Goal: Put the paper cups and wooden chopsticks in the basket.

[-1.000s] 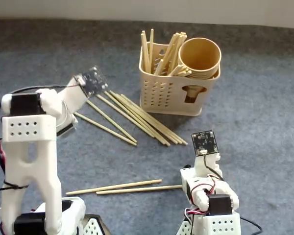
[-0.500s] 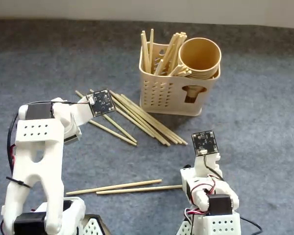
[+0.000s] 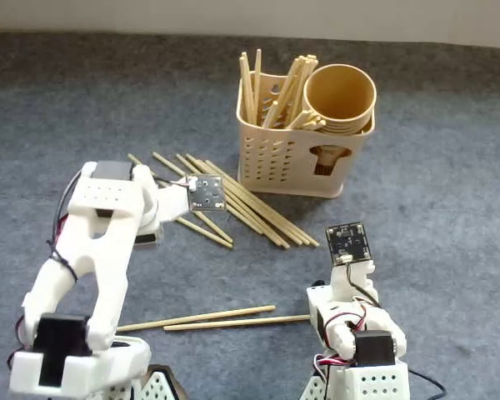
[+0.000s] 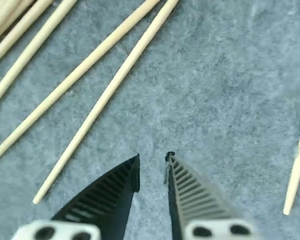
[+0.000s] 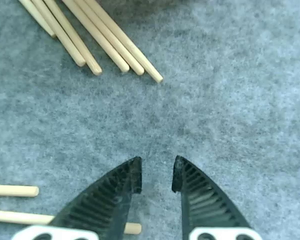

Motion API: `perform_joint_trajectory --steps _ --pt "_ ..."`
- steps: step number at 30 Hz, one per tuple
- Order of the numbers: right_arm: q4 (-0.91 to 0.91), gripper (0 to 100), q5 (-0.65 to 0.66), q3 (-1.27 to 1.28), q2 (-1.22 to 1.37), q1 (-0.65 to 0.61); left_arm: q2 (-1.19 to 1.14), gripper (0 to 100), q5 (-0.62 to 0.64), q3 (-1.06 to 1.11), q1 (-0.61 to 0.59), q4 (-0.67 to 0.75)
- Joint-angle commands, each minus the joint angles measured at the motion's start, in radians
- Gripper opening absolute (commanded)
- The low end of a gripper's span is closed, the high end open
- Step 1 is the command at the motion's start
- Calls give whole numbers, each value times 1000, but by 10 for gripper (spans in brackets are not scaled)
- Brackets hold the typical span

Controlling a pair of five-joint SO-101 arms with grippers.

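Chopsticks [image 4: 106, 100] just ahead of parted left jaws, untouched.

The high view looks down from above the near edge, across the grey counter [image 3: 450, 208] to the basket [image 3: 292, 162] on the far side. Each wrist view sits close above the counter and faces down at it, past the left fingers [image 4: 107, 200] or the right fingers [image 5: 202, 200]. All three views share the loose chopsticks [image 3: 242, 200] mid-counter
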State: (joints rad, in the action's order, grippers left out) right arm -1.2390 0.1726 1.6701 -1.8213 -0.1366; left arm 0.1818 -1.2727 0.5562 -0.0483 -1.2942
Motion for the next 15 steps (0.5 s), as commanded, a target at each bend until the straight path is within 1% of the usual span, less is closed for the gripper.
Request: perform_joint_trajectory --steps 1,10,15 --pt "-5 119 11 117 -10 -2 -70 88 -51 -108 39 5" --pt "-5 119 11 117 -10 -2 -251 88 -51 -239 124 5" --pt "-5 119 11 117 -10 -2 -366 88 -51 -328 140 9"
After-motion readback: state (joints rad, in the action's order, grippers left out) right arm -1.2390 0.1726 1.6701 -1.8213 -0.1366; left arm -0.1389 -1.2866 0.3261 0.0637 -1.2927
